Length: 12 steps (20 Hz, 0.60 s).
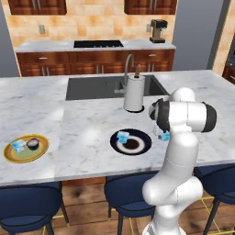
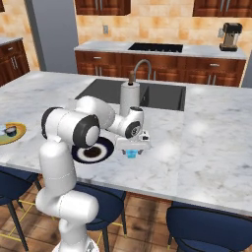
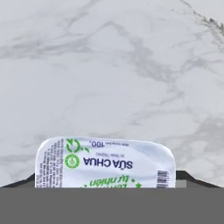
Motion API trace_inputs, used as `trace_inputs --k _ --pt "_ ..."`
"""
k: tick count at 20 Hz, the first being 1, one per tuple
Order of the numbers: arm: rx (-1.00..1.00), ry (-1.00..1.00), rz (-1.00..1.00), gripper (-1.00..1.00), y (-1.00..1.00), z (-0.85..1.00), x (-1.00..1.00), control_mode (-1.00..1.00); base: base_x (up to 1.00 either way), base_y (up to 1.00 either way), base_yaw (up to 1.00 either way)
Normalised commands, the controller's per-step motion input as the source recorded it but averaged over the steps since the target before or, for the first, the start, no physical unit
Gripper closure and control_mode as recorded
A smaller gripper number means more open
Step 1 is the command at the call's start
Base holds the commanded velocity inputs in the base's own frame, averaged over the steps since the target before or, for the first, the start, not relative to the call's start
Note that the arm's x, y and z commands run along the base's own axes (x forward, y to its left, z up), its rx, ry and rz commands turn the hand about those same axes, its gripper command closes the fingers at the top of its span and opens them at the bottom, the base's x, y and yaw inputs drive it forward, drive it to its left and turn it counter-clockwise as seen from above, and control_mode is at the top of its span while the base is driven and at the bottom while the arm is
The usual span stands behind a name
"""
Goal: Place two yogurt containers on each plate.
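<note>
A pale-blue yogurt tub (image 3: 105,162) with a printed white lid stands on the marble counter, just right of the black plate (image 1: 144,146). My gripper (image 3: 107,178) hangs over this tub (image 2: 131,153), open, one finger on each side of it. The black plate (image 2: 106,147) carries another pale-blue tub (image 1: 123,136) on its left part. Far left, the golden-yellow plate (image 1: 27,157) holds a pale-blue tub (image 1: 18,145) and a dark round cup (image 1: 33,143). In the left base view the gripper (image 1: 163,133) is partly hidden by my arm.
A tall white cylinder with a brown stick (image 1: 134,93) stands behind the black plate, at the edge of the sink (image 1: 92,87) with its faucet (image 1: 127,64). Blue stools (image 1: 128,186) line the counter's front edge.
</note>
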Motion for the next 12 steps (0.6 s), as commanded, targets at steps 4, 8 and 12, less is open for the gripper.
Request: trace_inputs --k 4,8,12 --pt "0.0 0.04 0.03 1.0 0.06 0.0 -0.03 -1.0 0.0 0.0 0.0" --pt "-0.1 0.01 0.23 1.0 0.76 0.03 -0.65 -1.0 0.0 0.0 0.0" --pt "0.02 -0.03 0.08 1.0 0.8 0.59 -0.84 -1.0 0.0 0.0 0.0"
